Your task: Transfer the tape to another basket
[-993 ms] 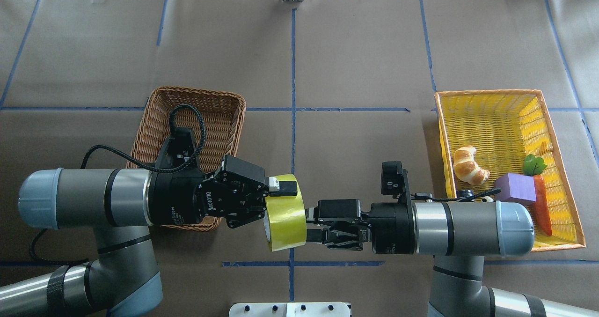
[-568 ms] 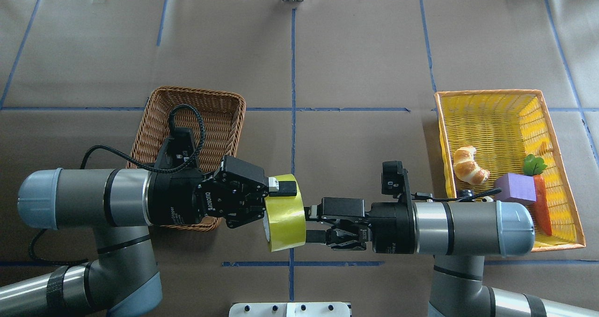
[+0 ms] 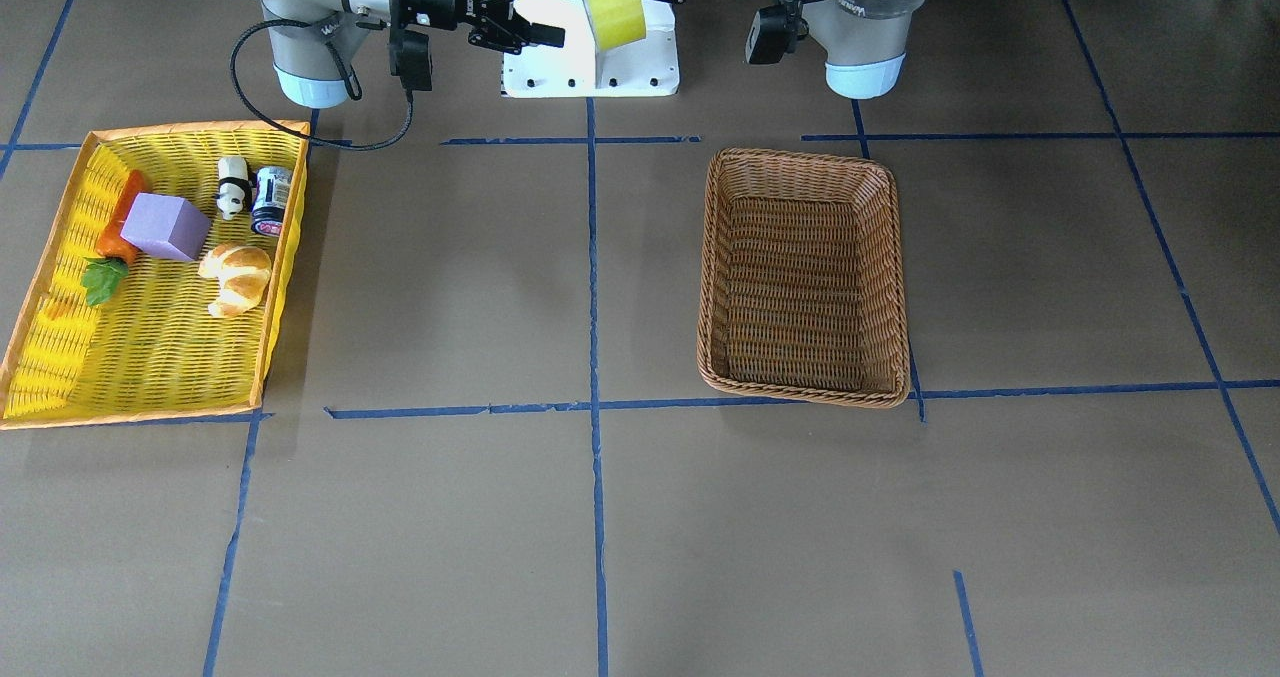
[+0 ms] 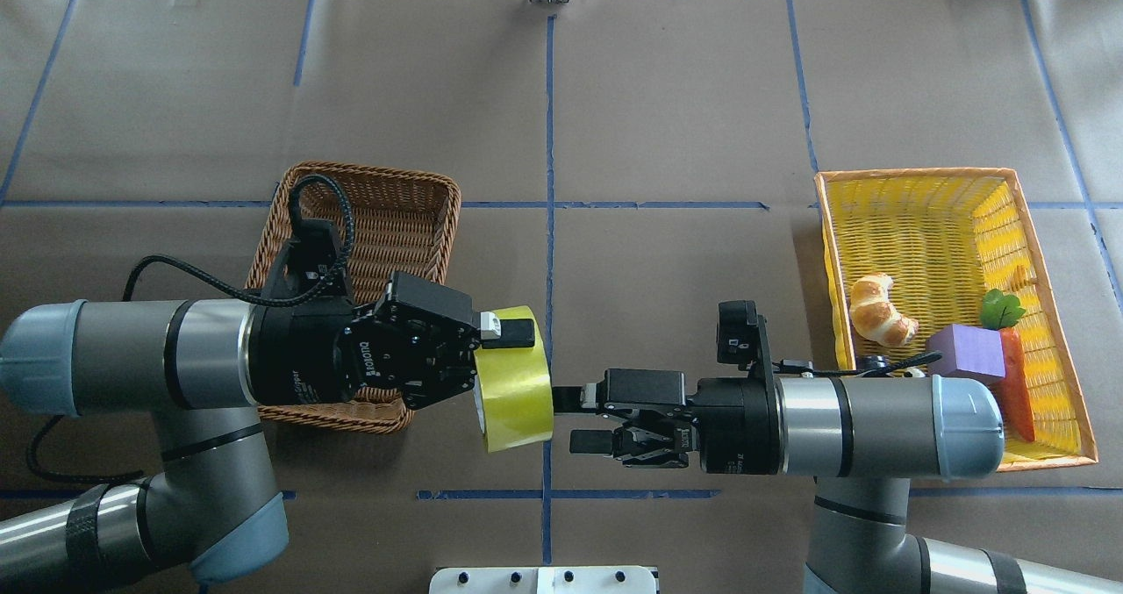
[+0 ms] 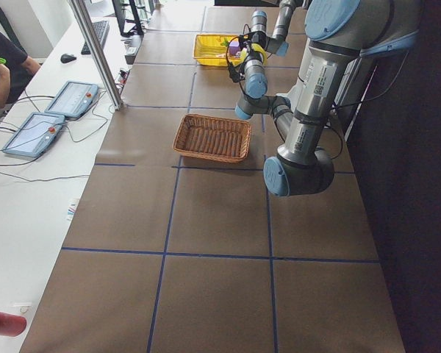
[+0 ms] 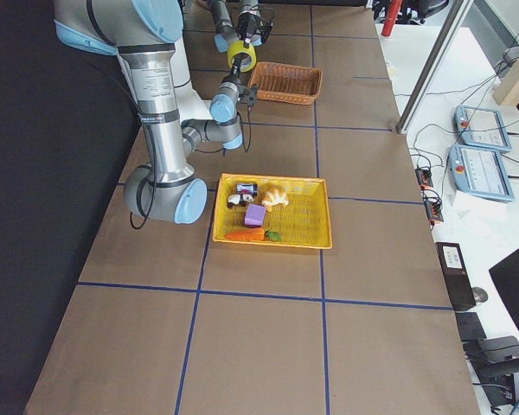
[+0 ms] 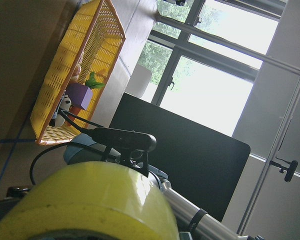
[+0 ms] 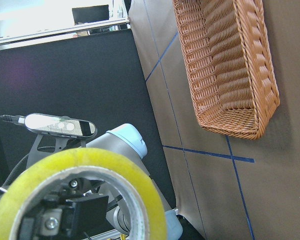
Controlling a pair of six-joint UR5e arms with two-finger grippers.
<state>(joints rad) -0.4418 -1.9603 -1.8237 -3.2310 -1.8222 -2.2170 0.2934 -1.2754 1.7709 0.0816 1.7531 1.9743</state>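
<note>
- The left gripper (image 4: 493, 355) is clamped on the tape (image 4: 522, 392). One finger lies over the roll's outer band and the other reaches into the core.
- The tape hangs in the air on edge, with its open faces turned toward the two arms. In the overhead view it sits just past the near right corner of the basket (image 4: 368, 174) and just left of the central blue line (image 4: 549, 138).
- The right gripper (image 4: 575, 418) faces the roll's other side with its fingers spread apart, holding nothing. Its upper fingertip sits right at the roll's rim, and I cannot tell whether it touches.
- In the overhead view the left arm (image 4: 202, 366) and its looped cable (image 4: 323, 192) overlap the basket's near half. The far half shows bare weave up to the braided rim.
- In the front-facing view the basket stands roughly square to the blue lines, with brown paper around all four walls.
- A wide strip of table (image 4: 667, 269) separates the basket from the yellow basket (image 4: 912, 173).
- The yellow basket holds a croissant (image 4: 880, 311), a purple block (image 4: 965, 354) and a carrot (image 4: 1018, 388), all gathered in its near half.
</note>
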